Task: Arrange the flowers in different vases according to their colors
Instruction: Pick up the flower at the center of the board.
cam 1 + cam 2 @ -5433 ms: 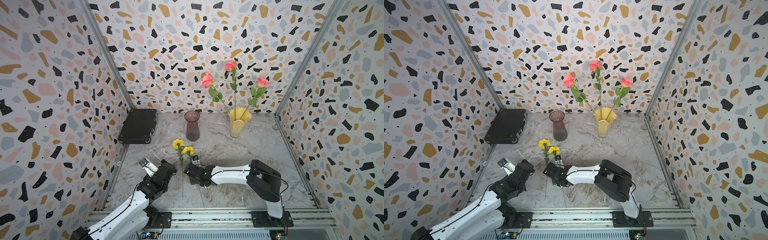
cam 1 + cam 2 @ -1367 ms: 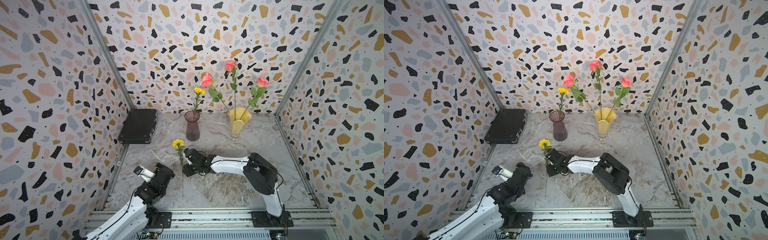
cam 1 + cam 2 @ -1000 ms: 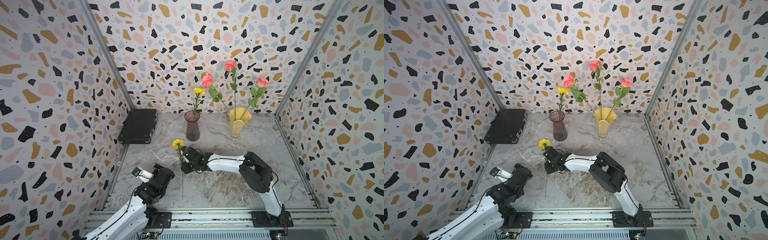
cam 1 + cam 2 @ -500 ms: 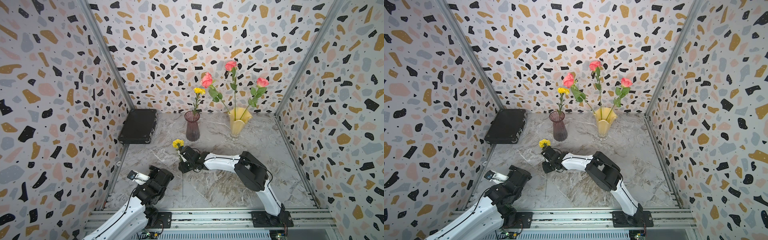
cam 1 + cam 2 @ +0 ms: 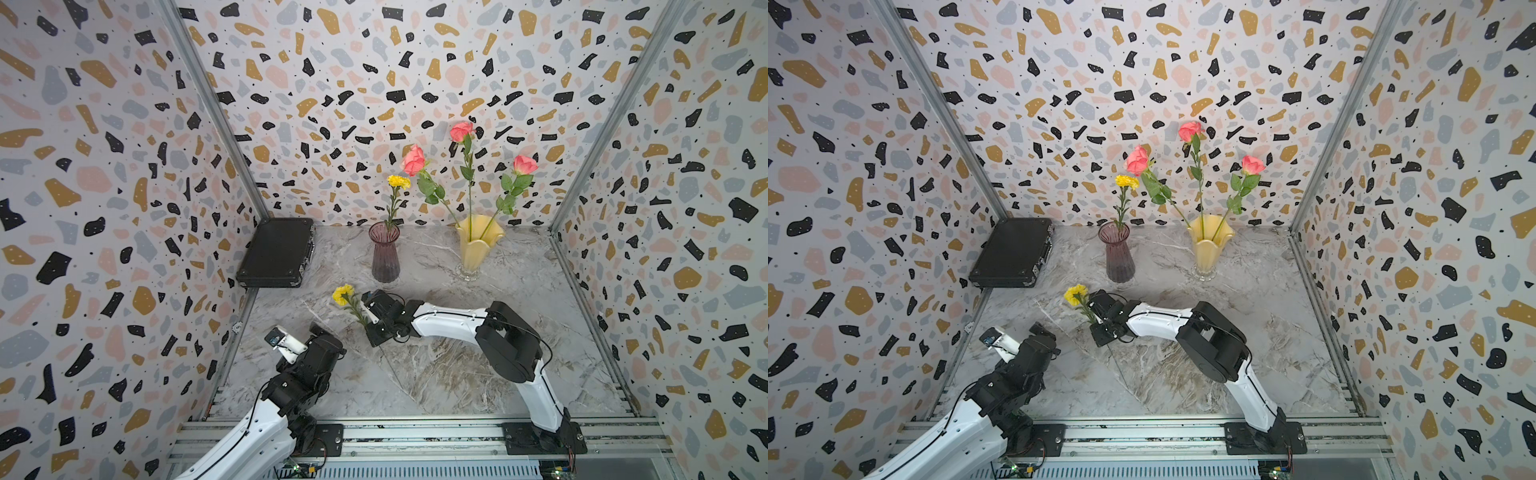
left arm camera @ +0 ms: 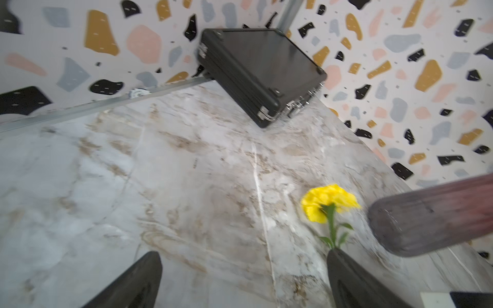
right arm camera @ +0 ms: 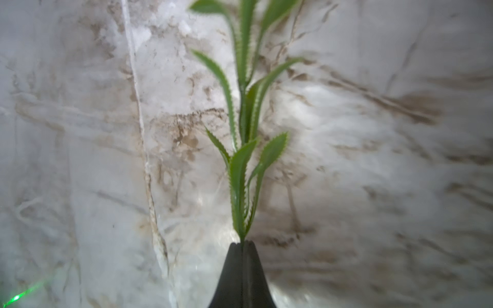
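On the marbled tabletop (image 5: 457, 374) between the terrazzo walls (image 5: 104, 208), your right gripper (image 7: 242, 244) has just clamped shut on the stem of the second yellow flower (image 5: 343, 294), just in front of the purple vase (image 5: 385, 257) where the first yellow flower (image 5: 399, 181) already stands, while your left gripper (image 6: 244, 256) sits near the front edge with its jaws wide apart.

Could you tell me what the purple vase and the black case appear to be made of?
Purple vase: probably tinted glass, glossy; see-through with vertical ribs. Black case: hard matte shell, plastic or metal unclear; shiny metal latches.
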`<action>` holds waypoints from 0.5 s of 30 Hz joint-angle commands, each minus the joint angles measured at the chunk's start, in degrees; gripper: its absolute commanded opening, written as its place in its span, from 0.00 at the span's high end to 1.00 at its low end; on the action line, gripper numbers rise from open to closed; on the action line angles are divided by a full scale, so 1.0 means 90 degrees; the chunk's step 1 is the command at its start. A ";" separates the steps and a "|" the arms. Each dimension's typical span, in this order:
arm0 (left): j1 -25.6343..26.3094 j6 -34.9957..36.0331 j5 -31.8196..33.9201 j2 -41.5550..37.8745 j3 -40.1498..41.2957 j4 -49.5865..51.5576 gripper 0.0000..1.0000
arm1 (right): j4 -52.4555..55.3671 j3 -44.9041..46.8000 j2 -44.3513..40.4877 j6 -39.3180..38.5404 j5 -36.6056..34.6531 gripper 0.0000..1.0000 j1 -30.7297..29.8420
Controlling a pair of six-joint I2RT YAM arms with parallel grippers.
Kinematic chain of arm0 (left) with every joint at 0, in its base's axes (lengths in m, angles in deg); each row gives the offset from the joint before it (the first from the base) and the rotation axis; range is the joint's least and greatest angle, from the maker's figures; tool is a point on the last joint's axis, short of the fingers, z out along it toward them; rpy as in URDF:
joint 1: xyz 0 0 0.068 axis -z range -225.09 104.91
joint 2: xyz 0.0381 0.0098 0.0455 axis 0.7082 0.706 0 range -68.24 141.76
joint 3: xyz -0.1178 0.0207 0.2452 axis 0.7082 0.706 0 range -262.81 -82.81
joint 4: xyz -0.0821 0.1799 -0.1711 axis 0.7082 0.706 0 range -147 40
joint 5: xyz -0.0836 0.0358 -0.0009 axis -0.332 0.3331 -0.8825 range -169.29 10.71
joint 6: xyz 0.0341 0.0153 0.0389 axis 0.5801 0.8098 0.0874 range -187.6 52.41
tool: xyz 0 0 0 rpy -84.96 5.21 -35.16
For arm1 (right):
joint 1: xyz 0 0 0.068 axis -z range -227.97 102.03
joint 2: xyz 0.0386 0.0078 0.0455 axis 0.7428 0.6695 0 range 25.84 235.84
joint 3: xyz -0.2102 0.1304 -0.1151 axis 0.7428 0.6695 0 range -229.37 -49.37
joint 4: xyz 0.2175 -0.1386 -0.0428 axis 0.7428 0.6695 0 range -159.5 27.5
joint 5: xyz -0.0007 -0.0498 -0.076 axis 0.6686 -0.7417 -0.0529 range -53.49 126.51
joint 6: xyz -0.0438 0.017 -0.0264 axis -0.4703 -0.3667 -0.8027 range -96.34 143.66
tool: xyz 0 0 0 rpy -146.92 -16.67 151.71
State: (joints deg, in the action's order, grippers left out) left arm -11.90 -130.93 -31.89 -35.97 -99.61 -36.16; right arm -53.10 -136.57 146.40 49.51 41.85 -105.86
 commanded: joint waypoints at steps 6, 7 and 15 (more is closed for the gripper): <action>0.0097 0.1932 -0.2770 0.0345 0.1019 -0.4149 0.01 | -0.0773 0.2205 -0.2947 -0.1375 -0.1597 1.00 0.0179; 0.0194 0.1753 -0.2801 0.0647 0.0955 -0.4441 0.01 | -0.1237 0.2762 -0.3261 -0.1412 -0.1981 1.00 0.0182; 0.1151 0.3513 -0.2904 0.2984 -0.0911 -0.4538 0.01 | -0.3965 0.5146 -0.4496 -0.1917 -0.3807 1.00 0.0190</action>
State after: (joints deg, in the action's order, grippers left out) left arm -2.13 -109.83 -55.13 -11.86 -104.38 -70.41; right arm -78.54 -92.20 108.21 35.10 16.58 -104.09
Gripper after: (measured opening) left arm 0.994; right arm 0.039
